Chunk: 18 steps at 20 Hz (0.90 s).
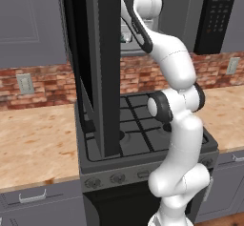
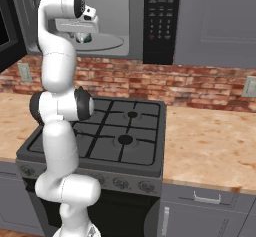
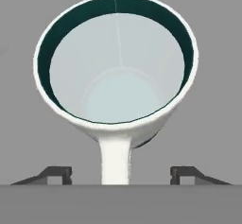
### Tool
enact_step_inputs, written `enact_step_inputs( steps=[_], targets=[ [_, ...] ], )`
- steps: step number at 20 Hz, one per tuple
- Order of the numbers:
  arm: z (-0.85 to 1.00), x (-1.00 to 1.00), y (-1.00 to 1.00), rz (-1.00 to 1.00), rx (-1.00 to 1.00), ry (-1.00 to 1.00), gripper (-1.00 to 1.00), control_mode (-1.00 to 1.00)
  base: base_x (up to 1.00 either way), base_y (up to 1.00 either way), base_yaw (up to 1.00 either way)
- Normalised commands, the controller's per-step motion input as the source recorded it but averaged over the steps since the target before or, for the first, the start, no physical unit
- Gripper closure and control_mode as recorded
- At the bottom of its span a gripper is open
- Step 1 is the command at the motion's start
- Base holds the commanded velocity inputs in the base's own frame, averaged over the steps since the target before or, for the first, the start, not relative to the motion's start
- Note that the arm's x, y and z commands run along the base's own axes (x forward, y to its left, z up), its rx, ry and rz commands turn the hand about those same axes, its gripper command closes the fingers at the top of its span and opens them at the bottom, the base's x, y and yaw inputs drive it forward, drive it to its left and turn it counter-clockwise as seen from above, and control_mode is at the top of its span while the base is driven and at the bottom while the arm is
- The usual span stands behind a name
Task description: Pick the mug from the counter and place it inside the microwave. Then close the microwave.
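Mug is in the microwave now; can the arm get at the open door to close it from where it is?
Probably yes, after backing out. The gripper is inside the microwave over the mug, fingers apart. The door stands wide open, nothing blocking it.

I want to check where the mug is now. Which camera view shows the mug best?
The hand view: the mug is seen from above, its teal rim and pale inside plain, its handle pointing down between the open gripper tips. In the right base view it is a small shape under the hand; in the left base view it is barely visible.
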Motion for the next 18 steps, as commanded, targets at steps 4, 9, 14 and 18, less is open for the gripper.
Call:
enact_step_inputs(
  steps=[4, 9, 14, 18],
  targets=[
    [-0.07, -0.15, 0.00, 0.00, 0.00, 0.00, -1.00, -1.00, 0.00, 0.00, 0.00],
    [0.00, -0.62, 0.04, 0.00, -0.01, -0.02, -1.00, -1.00, 0.00, 0.00, 0.00],
    [0.00, -0.69, 0.05, 0.00, 0.00, -0.03, -1.00, -1.00, 0.00, 0.00, 0.00],
    [-0.19, -0.85, 0.00, 0.00, 0.00, -0.04, -1.00, -1.00, 0.00, 0.00, 0.00]
  ],
)
